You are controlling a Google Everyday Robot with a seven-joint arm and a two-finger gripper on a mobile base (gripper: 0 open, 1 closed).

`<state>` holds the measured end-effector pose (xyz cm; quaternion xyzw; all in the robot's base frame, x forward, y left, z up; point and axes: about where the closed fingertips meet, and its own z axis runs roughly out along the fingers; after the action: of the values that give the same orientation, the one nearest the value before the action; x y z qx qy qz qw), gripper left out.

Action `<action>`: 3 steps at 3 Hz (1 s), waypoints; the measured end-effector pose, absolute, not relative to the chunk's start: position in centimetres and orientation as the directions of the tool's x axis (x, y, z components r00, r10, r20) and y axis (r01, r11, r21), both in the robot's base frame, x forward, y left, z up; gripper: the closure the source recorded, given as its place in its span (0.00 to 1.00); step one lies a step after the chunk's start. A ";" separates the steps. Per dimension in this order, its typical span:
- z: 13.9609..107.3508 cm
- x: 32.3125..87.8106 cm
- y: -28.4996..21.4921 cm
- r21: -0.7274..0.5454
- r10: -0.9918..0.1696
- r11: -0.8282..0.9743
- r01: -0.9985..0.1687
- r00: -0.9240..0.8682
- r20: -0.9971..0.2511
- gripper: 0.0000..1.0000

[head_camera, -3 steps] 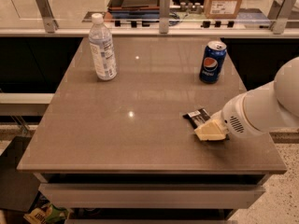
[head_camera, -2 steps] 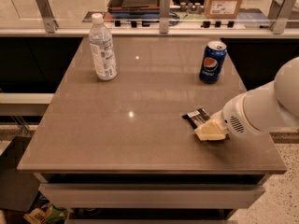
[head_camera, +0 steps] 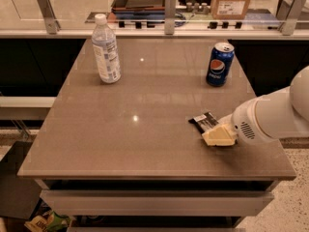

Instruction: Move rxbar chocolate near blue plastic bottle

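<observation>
arm (head_camera: 275, 117) is a fat white tube with a smooth glossy shell and rounded edges. the wrist end is a domed white cap with a small patch of dark vent holes (head_camera: 247, 130). gripper (head_camera: 218, 136) is cream/pale yellow, a blocky wedge shape, low over the table (head_camera: 145, 144) at its near right.

Even overhead light (soft, indoor) leaves two small glare spots on the tabletop (head_camera: 96, 144); the tool (head_camera: 218, 136), lower right, casts a faint shadow.

One bottle (head_camera: 106, 50), one can (head_camera: 219, 64), one rxbar (head_camera: 203, 122), one gripper (head_camera: 217, 137) at it.
</observation>
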<state>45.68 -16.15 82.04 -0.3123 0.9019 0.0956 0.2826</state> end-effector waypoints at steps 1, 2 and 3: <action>82.0 45.7 -16.1 -0.004 -0.509 0.787 -0.617 -0.645 -0.570 1.00; 83.8 47.5 -13.8 0.002 -0.492 0.774 -0.633 -0.605 -0.626 1.00; 85.4 49.5 -10.6 0.014 -0.478 0.750 -0.661 -0.556 -0.680 1.00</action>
<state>49.55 -10.65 85.43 -0.3266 0.8717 0.1350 0.3395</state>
